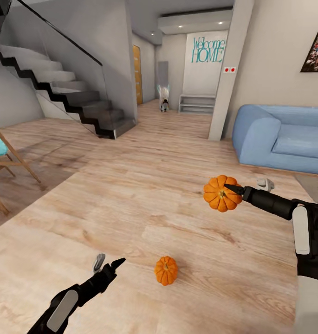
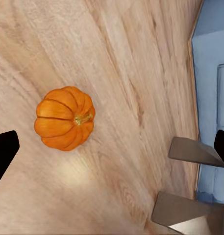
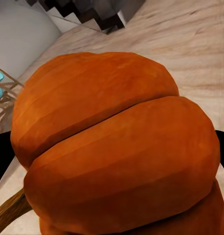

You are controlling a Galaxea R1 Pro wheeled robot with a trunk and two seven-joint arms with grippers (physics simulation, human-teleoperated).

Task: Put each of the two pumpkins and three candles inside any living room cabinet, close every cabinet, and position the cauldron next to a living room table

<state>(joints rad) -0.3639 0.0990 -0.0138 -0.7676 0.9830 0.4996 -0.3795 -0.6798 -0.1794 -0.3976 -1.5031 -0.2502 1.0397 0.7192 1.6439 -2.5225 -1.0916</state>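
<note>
Left gripper (image 1: 108, 264) spread, beside floor pumpkin (image 1: 166, 270).

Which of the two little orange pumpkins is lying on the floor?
The ribbed orange pumpkin near the left gripper; the other pumpkin is held up by the right gripper.

A home living room: blue sofa (image 1: 283, 137), staircase (image 1: 66, 90), "Welcome HOME" wall sign (image 1: 208, 50).
</note>
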